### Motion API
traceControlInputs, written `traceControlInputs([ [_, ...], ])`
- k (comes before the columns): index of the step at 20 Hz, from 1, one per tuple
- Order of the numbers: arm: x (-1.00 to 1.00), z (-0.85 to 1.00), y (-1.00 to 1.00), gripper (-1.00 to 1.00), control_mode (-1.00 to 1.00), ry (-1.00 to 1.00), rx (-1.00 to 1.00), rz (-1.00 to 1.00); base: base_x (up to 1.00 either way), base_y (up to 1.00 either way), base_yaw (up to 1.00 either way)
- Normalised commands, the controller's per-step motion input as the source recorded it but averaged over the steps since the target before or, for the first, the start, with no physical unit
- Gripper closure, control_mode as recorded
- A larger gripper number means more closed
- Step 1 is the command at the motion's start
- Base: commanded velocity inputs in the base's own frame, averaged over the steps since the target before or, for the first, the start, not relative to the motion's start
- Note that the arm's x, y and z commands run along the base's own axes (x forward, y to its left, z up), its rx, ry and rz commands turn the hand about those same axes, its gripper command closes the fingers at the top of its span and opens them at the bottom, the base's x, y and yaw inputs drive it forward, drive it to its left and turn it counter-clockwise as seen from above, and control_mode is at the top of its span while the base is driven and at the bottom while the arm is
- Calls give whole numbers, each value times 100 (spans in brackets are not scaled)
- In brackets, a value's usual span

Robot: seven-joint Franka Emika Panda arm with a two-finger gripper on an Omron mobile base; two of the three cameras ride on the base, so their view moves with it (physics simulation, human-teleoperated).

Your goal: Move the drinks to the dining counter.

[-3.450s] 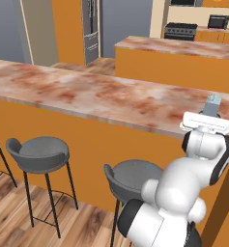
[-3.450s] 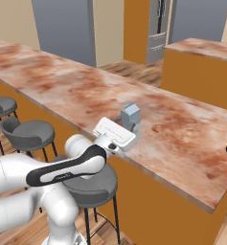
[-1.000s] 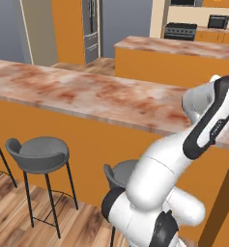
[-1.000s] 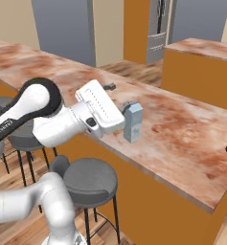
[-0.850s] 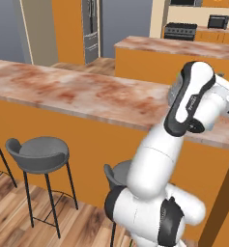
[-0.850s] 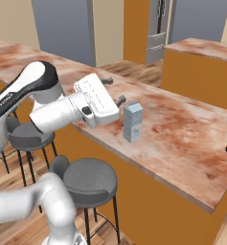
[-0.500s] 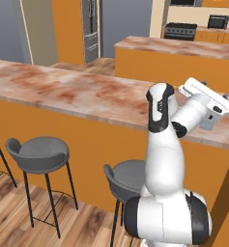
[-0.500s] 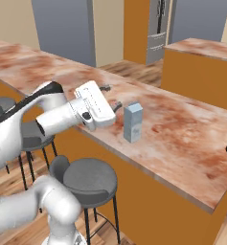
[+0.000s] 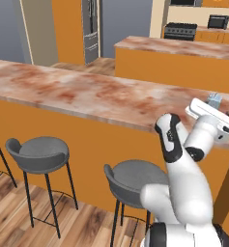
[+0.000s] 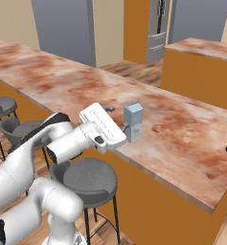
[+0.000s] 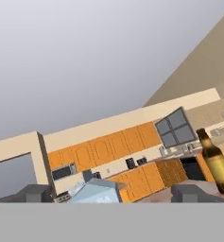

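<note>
Carton [image 10: 133,122] is seen upright on the bench [image 10: 62,81], jaws apart and empty just at its 8 o'clock. A bottle [image 11: 214,163] stands at 3 o'clock. Grasping looks still to come; lining up and gripping the carton are judged due.

- Grey bar stools [image 9: 37,154] are standing on the wooden plank floor [image 9: 19,226], near on the left.
- A free-standing island [image 9: 178,48] with a reddish marble top and orange sides is sitting farther back.
- A steel refrigerator [image 9: 91,29] is standing at the far wall, beside an orange panel.
- A black stove [image 9: 179,30] and a microwave [image 9: 216,21] are showing far right, among orange cabinets [image 11: 108,149].
- A grey wall [image 10: 62,24] is running along the far left.
- A window [image 11: 176,127] is showing beside the cabinets in the hand view.
</note>
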Motion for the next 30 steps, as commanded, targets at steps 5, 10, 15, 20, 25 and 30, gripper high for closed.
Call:
traceControlInputs([
  [5,-75,49,34,-100,-100,2,11,9,0,0,0],
  [10,-69,74,20,-100,-100,18,21,3,0,0,0],
  [15,-64,99,8,-100,-100,37,24,7,0,0,0],
  [20,-57,100,17,-100,-100,49,19,8,0,0,0],
  [25,-48,85,30,-100,-100,50,13,11,0,0,0],
  [30,-55,75,28,-100,-100,27,7,14,0,0,0],
])
